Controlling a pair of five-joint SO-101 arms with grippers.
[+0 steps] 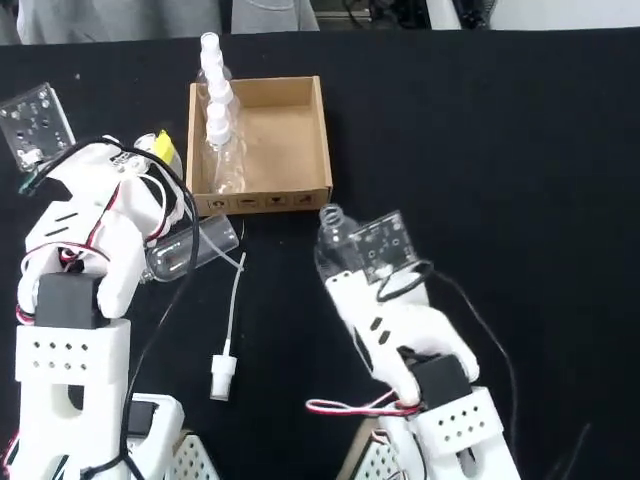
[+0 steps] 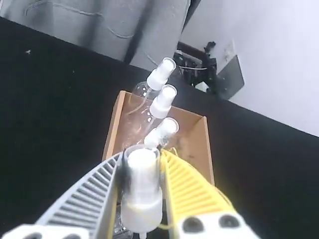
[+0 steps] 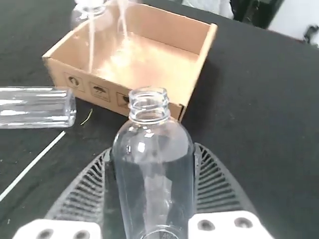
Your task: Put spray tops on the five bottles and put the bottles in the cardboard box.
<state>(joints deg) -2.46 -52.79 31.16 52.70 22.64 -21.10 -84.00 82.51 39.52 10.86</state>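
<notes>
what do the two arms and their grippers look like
The left arm and right arm are white plastic with black motor blocks, small holes in the lower segments, and red, white and black cables. The left gripper has one grey, one yellow ribbed finger; the right gripper has two dark grey ones.

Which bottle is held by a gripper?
The topless bottle in the right gripper; three capped bottles sit in the cardboard box, and the fifth bottle lies on the table.
</notes>
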